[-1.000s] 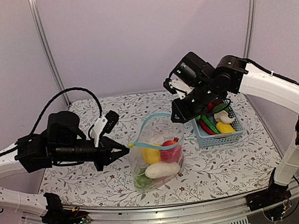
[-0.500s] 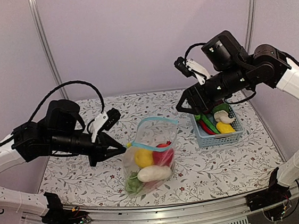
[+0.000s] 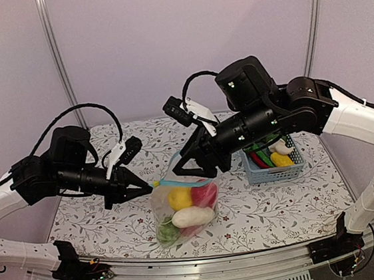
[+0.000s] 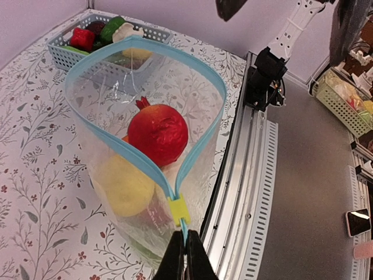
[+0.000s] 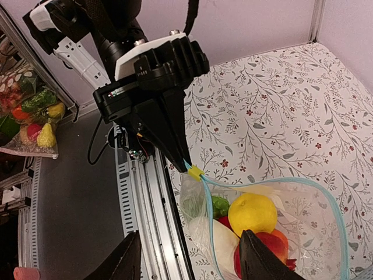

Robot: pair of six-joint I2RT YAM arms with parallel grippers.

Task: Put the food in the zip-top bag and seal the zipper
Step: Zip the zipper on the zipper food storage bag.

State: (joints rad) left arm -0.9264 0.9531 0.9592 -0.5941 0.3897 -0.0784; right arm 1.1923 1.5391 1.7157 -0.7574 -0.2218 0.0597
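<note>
Clear plastic zip-top bag [image 3: 181, 214] upright on near bench [image 3: 108, 222], mouth agape, food [image 3: 180, 197] inside. Pinched at zipper's [image 4: 145, 162] left end by closed left pincer [image 3: 149, 184]. Just beyond, over the mouth, right pincer [image 3: 194, 170] spread, empty. Farther right, blue basket [image 3: 274, 169].

I work in a robot lab, in a test cell rather than any kitchen. Plain pale panels [image 3: 164, 49] close off the far side and both flanks, held by bare metal posts [image 3: 57, 66]. My two arms [image 3: 352, 116] are bolted to a slotted aluminium rail [image 3: 221, 273] along the near edge, and black cables [image 3: 87, 113] loop loose above the left one. The surface [image 3: 294, 202] wears a printed floral cloth, and the fruit [image 4: 158, 134] set out here is plastic. Past the rail on the near side lies a grey floor [image 4: 309, 192], where a green basket [image 4: 344, 99] and a heap of more pretend food [image 5: 35, 125] sit.
</note>
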